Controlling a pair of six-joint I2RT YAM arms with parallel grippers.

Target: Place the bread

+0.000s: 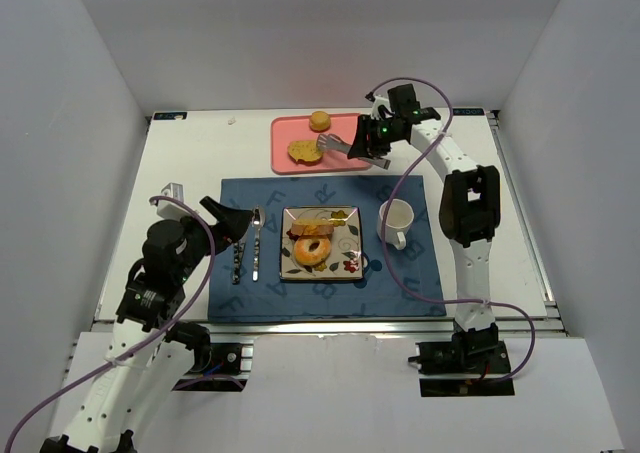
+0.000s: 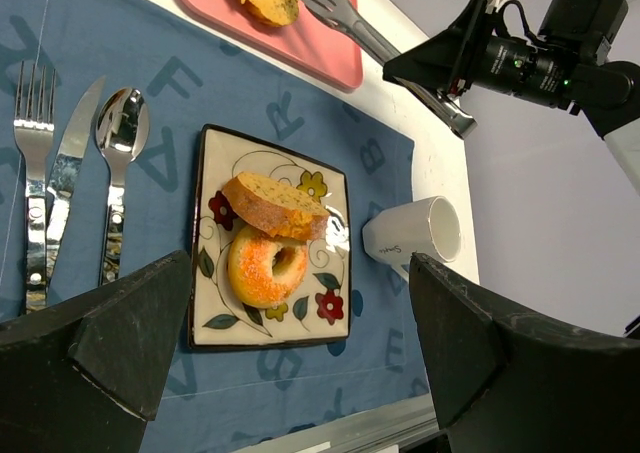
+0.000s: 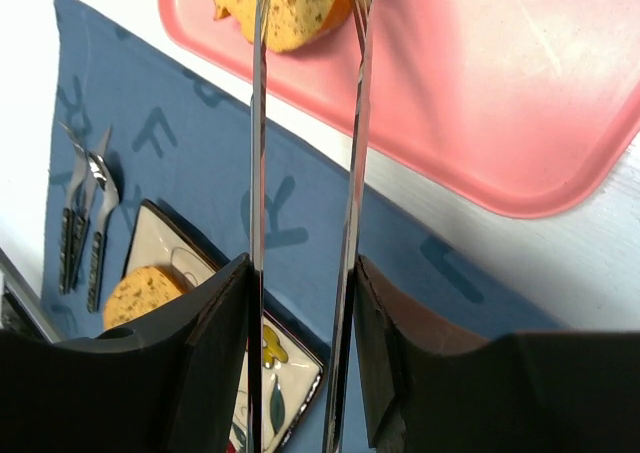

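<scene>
Pink tray [image 1: 290,128] holds the slice [image 1: 303,151] at the tips of the tongs [image 1: 345,148], leftward of the right pincer [image 1: 376,141] grasping them; left pincer [image 1: 230,223], released, is farther.

Tongs [image 1: 340,145] in the right gripper [image 1: 375,145] hang over a pink tray [image 1: 290,128]; on its near side lie a blue placemat [image 1: 400,283], floral plate [image 1: 346,245], mug [image 1: 397,218], cutlery [image 1: 256,238].
</scene>
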